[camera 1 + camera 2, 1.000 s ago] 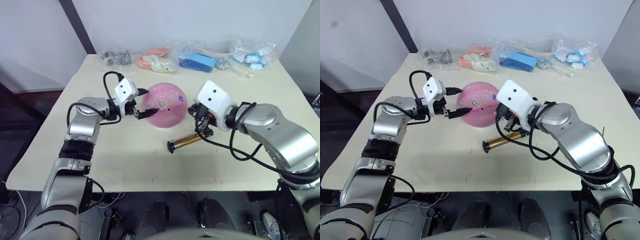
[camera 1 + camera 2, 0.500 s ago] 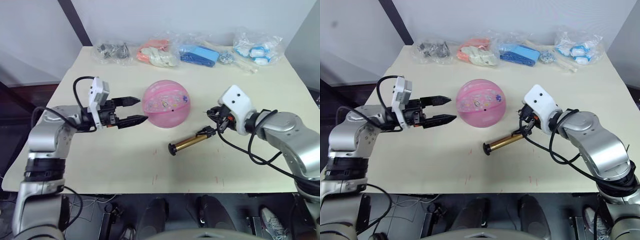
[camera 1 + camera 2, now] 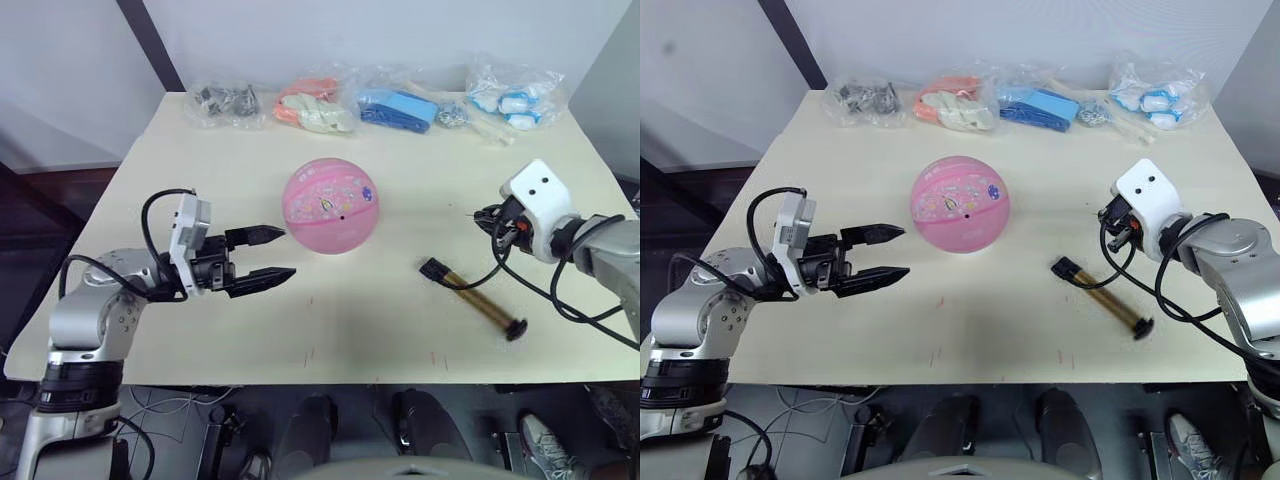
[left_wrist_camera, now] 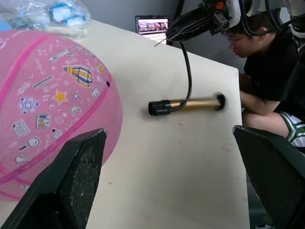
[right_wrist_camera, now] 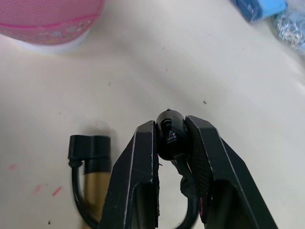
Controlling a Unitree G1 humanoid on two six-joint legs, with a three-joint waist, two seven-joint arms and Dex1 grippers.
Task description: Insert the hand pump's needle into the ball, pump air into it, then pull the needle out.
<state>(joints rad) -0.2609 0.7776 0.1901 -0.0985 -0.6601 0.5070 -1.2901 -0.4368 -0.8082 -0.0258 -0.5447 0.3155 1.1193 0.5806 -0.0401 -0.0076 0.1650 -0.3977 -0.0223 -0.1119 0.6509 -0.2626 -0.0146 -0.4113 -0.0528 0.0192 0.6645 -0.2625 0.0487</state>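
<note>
The pink ball (image 3: 330,208) rests mid-table, its small dark valve hole (image 4: 108,84) facing up toward me. My left gripper (image 3: 285,252) hangs open to the ball's left and a little nearer me, apart from it. The gold hand pump (image 3: 480,300) lies flat on the table to the ball's right, its T-handle nearest the front edge. Its thin black hose (image 3: 470,280) loops up to my right gripper (image 5: 169,126), which is shut on the hose's end fitting. The needle (image 4: 159,43) pokes out past those fingertips, well clear of the ball.
Several clear bags of small parts line the table's far edge (image 3: 228,100) (image 3: 315,110) (image 3: 400,108) (image 3: 510,100). A person in a black shirt (image 4: 267,62) sits beyond the table's right side, near a laptop screen (image 4: 151,24).
My right gripper has pulled away to the right with the hose end, dragging the pump along and swinging it round. My left gripper has drawn back from the ball toward the front left.
</note>
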